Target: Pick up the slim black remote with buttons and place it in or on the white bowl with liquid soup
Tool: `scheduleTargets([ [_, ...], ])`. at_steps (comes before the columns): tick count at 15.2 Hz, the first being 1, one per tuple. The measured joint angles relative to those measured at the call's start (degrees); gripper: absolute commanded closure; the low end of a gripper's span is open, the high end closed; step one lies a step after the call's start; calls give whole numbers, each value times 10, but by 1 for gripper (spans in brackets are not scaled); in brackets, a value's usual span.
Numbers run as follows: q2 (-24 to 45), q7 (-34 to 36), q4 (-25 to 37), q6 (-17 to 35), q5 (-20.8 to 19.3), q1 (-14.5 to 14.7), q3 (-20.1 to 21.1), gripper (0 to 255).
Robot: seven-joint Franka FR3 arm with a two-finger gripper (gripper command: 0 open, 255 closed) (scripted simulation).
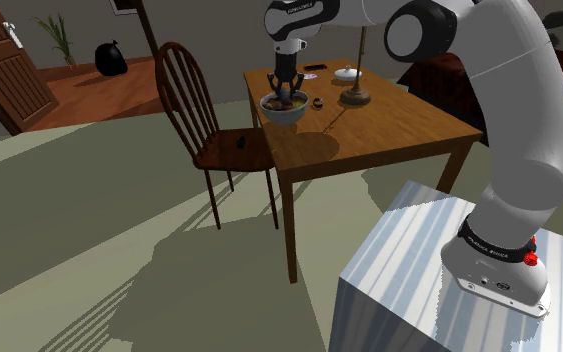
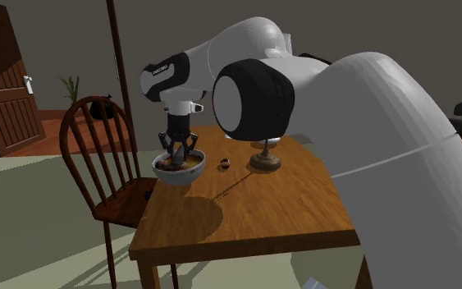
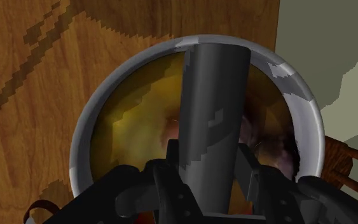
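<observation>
One remote point(image 3: 212, 95), seemingly light, stiff and slick, is held roughly level over the bowl point(image 3: 79, 146) on the table point(image 3: 44, 76), the tool point(image 3: 209, 157) gripping it across its narrow sides near one end.

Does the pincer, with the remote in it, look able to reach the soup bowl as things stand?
Probably yes: the pincer hangs directly over the bowl, clasping the remote, and nothing stands between them.

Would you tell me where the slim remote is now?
In the wrist view the dark remote is clasped between the jaws, over the soup bowl, by the table edge nearest the chair.
</observation>
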Motion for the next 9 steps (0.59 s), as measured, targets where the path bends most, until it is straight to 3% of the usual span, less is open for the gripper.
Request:
scheduleTargets([
  [2, 0, 0, -1, 1, 0, 0, 0, 255],
  [3, 0, 0, -1, 1, 0, 0, 0, 0],
  [9, 0, 0, -1, 0, 0, 0, 0, 0],
])
